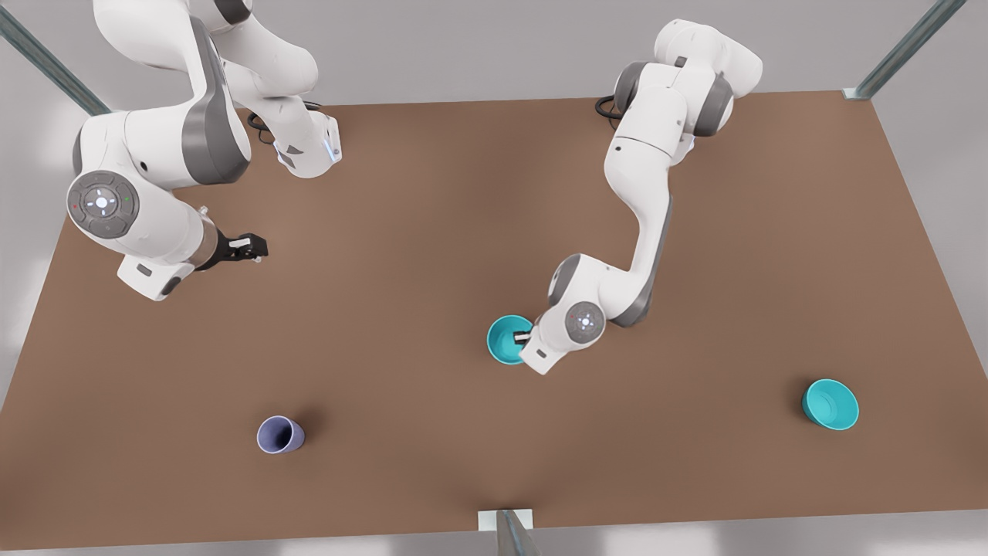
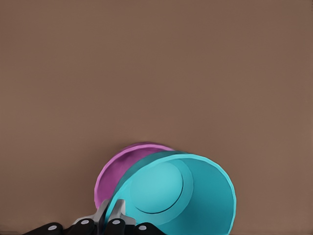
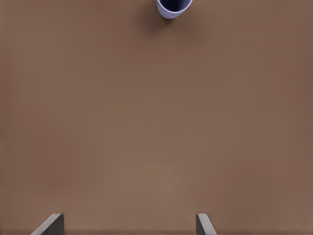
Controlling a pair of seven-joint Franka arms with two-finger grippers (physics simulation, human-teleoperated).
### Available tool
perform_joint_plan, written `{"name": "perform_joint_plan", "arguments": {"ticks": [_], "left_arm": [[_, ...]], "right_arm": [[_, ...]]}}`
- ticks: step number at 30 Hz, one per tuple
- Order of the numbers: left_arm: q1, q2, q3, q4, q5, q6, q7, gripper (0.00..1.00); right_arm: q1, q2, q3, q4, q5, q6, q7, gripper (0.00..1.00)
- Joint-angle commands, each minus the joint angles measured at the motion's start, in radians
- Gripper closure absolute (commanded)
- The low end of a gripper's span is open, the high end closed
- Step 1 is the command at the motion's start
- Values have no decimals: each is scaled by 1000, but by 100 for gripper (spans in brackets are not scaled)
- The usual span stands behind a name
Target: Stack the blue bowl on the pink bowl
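Now pinching blue bowl point(image 2: 186, 196) rim with left end effector point(image 2: 111, 215), hovering tilted over pink bowl point(image 2: 117, 176) peeking out at ten o'clock, mid-counter point(image 1: 432, 232). Idling far off: right end effector point(image 3: 129, 224), spread.

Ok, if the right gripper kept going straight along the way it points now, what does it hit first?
Probably bare table. The right gripper is open, with nothing between its fingers; the lavender cup sits far ahead, slightly off its line.

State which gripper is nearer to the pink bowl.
Left. The left gripper pinches the blue bowl directly over the pink bowl; the right gripper waits far across the table, open.
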Motion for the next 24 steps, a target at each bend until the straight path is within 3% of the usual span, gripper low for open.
{"name": "perform_joint_plan", "arguments": {"ticks": [1,14,15,19,20,22,24], "left_arm": [[1,-2,-2,0,-1,2,-203,79],[6,-34,-2,-47,7,-21,-199,78],[7,-42,-2,-55,8,-36,-196,0],[21,-82,1,-84,10,-101,-197,0],[23,-155,53,-70,88,-318,-194,0],[129,-393,58,-67,260,-619,-63,0],[188,-546,58,-66,419,-713,207,0]], "right_arm": [[0,-1,0,0,0,0,-8,0],[0,1,0,2,2,1,-6,0],[0,1,0,2,2,1,-6,0],[0,1,0,2,2,1,-8,0],[0,1,0,2,2,1,-8,0],[0,1,0,2,2,1,-8,0],[0,1,0,3,2,1,-8,0]]}}
